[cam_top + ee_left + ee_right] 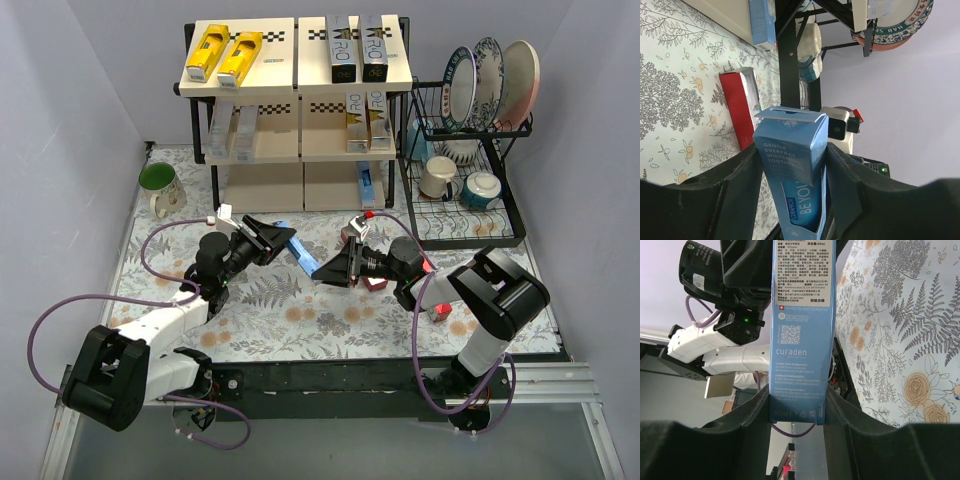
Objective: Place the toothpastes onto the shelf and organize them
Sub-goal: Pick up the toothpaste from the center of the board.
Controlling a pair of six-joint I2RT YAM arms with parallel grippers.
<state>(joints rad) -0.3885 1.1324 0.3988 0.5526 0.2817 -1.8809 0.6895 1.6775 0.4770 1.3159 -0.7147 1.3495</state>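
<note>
A blue toothpaste carton [303, 254] hangs above the floral table between both grippers. My left gripper [283, 240] is shut on one end of it [790, 165]. My right gripper [332, 268] is shut on the other end [800, 340]. The shelf [296, 90] stands at the back. It has yellow cartons [225, 55] and black-silver cartons [358, 47] on top, silver-grey [232, 130] and gold-white ones [367, 120] on the middle tier, and a blue one [367, 185] at the bottom. Red cartons [376, 283] lie on the table under the right arm, one also showing in the left wrist view [737, 107].
A black wire dish rack [465, 190] with plates [490, 80] and mugs stands right of the shelf. A green mug [160, 185] sits at the back left. Another red carton [440, 312] lies near the right arm's elbow.
</note>
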